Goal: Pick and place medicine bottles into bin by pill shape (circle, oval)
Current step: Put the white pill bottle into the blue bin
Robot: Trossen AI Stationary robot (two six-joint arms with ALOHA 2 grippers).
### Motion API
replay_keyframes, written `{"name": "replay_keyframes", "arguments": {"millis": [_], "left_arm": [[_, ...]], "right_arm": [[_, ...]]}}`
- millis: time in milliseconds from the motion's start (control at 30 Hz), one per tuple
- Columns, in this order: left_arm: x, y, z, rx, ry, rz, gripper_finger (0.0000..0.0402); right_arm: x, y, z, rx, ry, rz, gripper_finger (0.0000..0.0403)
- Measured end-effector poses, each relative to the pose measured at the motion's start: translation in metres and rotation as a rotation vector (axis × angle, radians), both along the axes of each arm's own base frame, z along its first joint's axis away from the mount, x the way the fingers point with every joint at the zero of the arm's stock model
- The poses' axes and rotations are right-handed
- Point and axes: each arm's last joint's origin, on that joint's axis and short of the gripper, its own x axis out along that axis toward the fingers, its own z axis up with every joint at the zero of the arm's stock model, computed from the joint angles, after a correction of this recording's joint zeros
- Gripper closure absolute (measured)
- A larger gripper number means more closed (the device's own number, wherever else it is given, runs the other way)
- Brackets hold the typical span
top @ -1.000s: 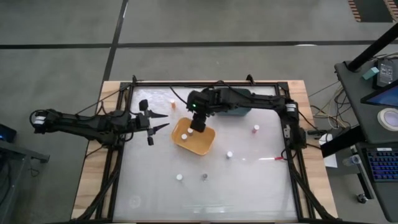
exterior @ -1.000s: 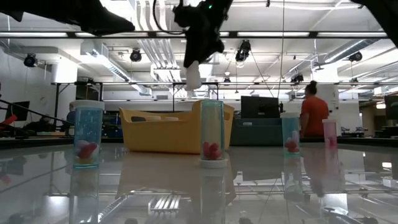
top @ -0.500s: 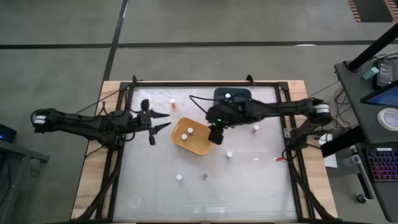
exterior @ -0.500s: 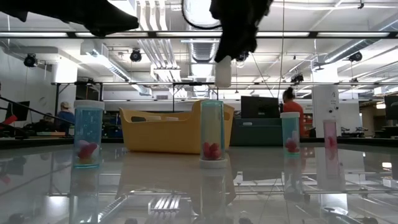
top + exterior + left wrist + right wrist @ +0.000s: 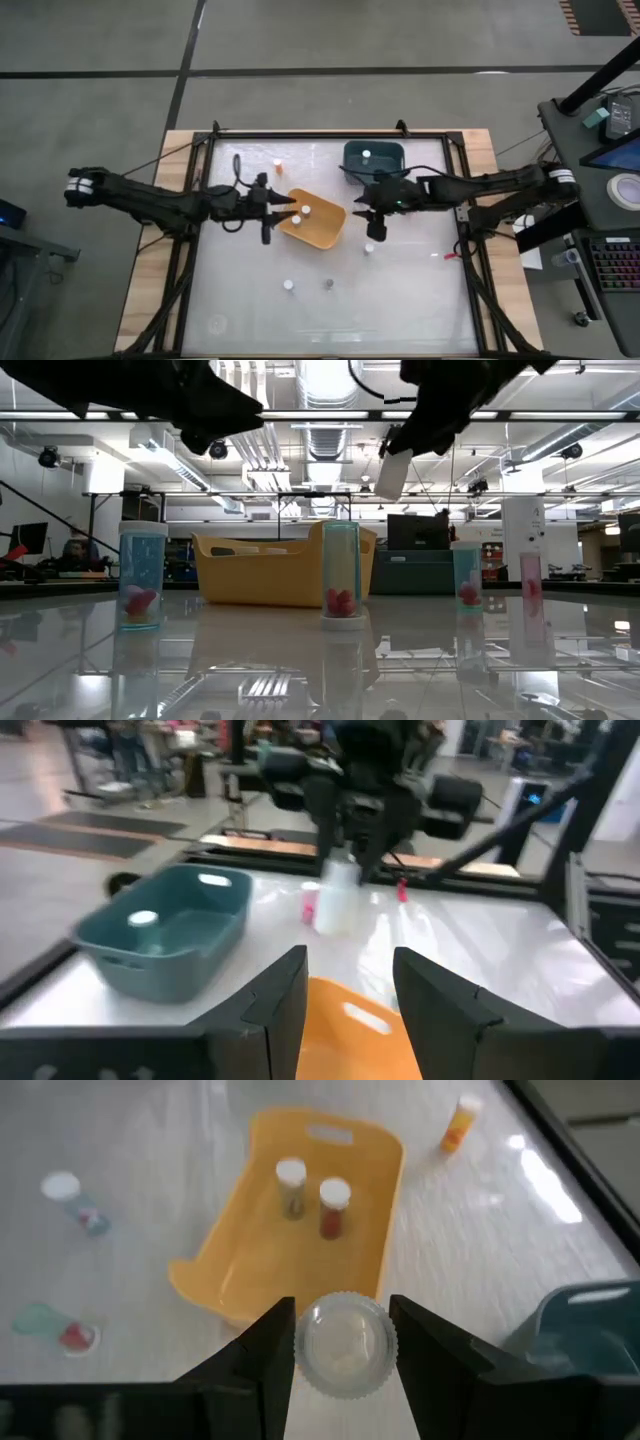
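My right gripper (image 5: pixel 374 228) is shut on a white medicine bottle (image 5: pixel 344 1343) above the table, right of the orange-yellow tub (image 5: pixel 318 228) and near a standing bottle (image 5: pixel 369 247). The orange-yellow tub holds two white-capped bottles (image 5: pixel 301 213). The teal tub (image 5: pixel 385 160) at the far side holds one bottle (image 5: pixel 366 154). My left gripper (image 5: pixel 270 211) is open and empty at the orange-yellow tub's left edge. An orange bottle (image 5: pixel 277 163) stands far left. Two more bottles (image 5: pixel 288 285) (image 5: pixel 327 284) stand near the front. My right gripper pinches the bottle between its two fingers (image 5: pixel 262 1352), on opposite sides of its round ribbed end (image 5: pixel 310 1348). The fingers slant down from above. The bottle hangs tilted below them (image 5: pixel 393 473), lifted clear of the table.
A black frame rail (image 5: pixel 466 250) runs round the table. In the low view several clear bottles with red pills (image 5: pixel 341 575) stand in front of the orange-yellow tub (image 5: pixel 260 575). People show in the room behind.
My right gripper has gone from above the orange-yellow tub toward the table's right and near edge, carrying the white bottle, which now hangs tilted. My left gripper has moved right, up to the orange-yellow tub's left edge.
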Motion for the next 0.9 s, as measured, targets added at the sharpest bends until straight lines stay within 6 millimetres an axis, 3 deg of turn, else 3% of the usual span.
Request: {"name": "replay_keyframes", "arguments": {"millis": [233,567,900], "left_arm": [[0.006,0.001,0.005,0.001,0.011,0.007,0.0267],[-0.019,0.009,0.013,0.006,0.076,0.034,0.0267],[-0.042,0.010,0.014,0.013,0.094,0.035,0.0267]], "right_arm": [[-0.026,0.000,-0.009,-0.009,-0.119,0.007,0.0259],[-0.043,-0.001,-0.019,-0.023,-0.188,0.016,0.0259],[-0.041,-0.002,0.003,-0.134,-0.266,0.073,0.0259]]}}
